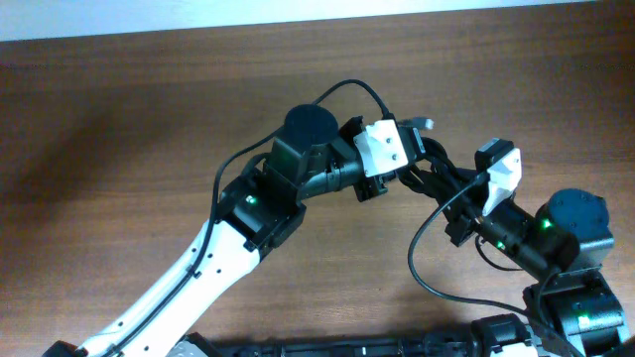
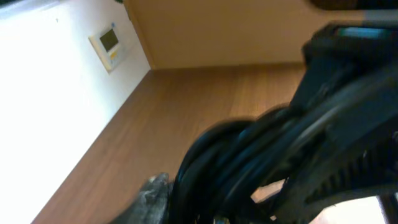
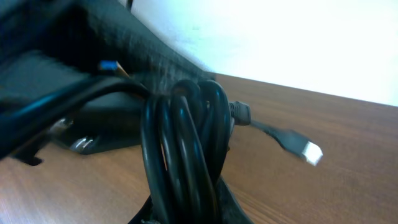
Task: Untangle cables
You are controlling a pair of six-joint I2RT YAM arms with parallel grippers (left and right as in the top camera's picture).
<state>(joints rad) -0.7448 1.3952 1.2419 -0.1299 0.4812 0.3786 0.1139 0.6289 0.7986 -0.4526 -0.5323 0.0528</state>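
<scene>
The left arm (image 1: 198, 263) has a long white link rising from lower left, black joints, a round black cap and a green light. The right arm (image 1: 556, 248), lower right, is black with green lights. The left gripper (image 1: 415, 167) and right gripper (image 1: 458, 180) have white shells. A thin black wire loops off each arm.

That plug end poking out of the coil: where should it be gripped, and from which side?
Take the plug by its moulded body, just behind the metal tip, coming from the open side away from the coil. It sticks out sideways, apparently clear of the table, with nothing round it; its thin lead beside the coil is crowded.
</scene>
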